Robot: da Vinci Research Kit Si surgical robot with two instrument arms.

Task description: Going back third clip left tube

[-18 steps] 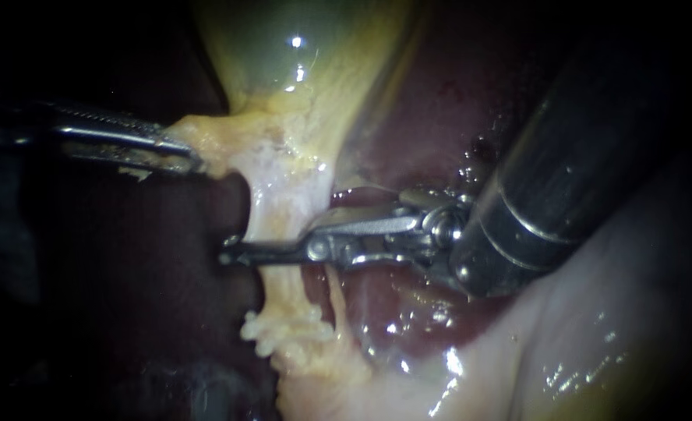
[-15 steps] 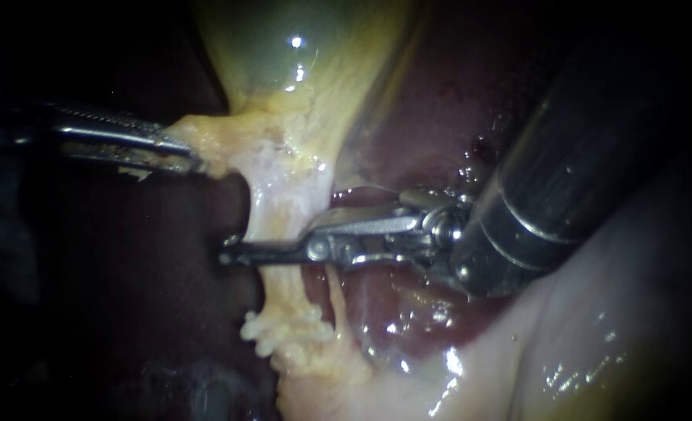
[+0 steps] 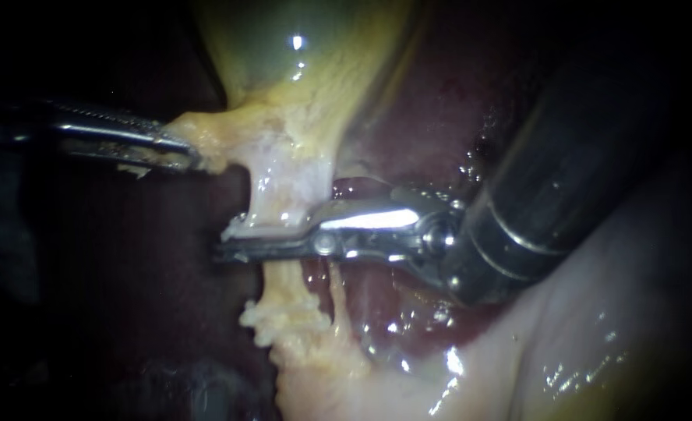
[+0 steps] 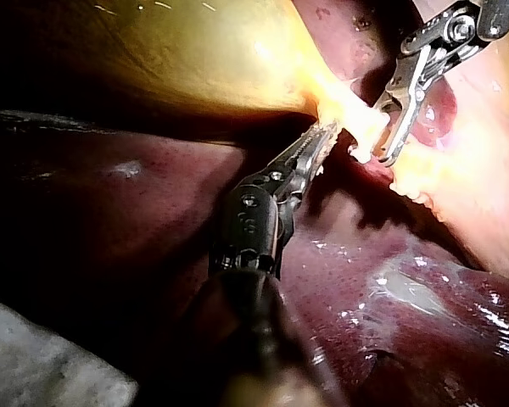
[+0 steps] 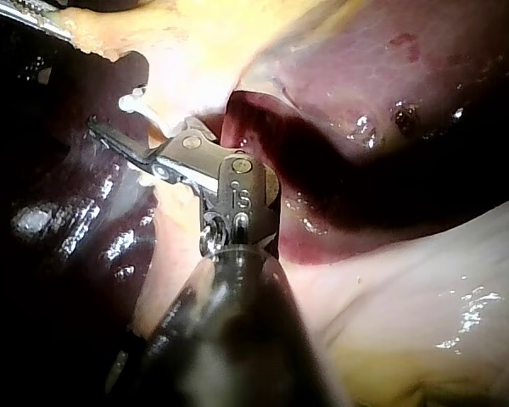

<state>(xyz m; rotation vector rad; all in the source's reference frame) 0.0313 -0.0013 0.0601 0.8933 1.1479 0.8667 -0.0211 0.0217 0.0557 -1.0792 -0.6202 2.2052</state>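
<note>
Pinching the left tube (image 3: 284,195) between nearly closed jaws, the right instrument (image 3: 233,245) sits across it, not yet backed away; a white clip can be made out at its jaws. Beyond, the left instrument (image 3: 181,153) grips pale tissue at the base of the gallbladder (image 3: 307,70), holding it taut.

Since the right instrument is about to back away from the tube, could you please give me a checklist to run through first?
1. Hold by left instrument: ok, its jaws are shut on yellowish tissue below the gallbladder.
2. Tube exposed: ok, visible above and below the right instrument.
3. Tube free of right instrument: not ok, it lies across the tube, touching it.
4. Clip on tube: ok, a white one shows at the jaws.
5. Retreat path: ok, only liver beside the shaft, nothing crossing.
</note>
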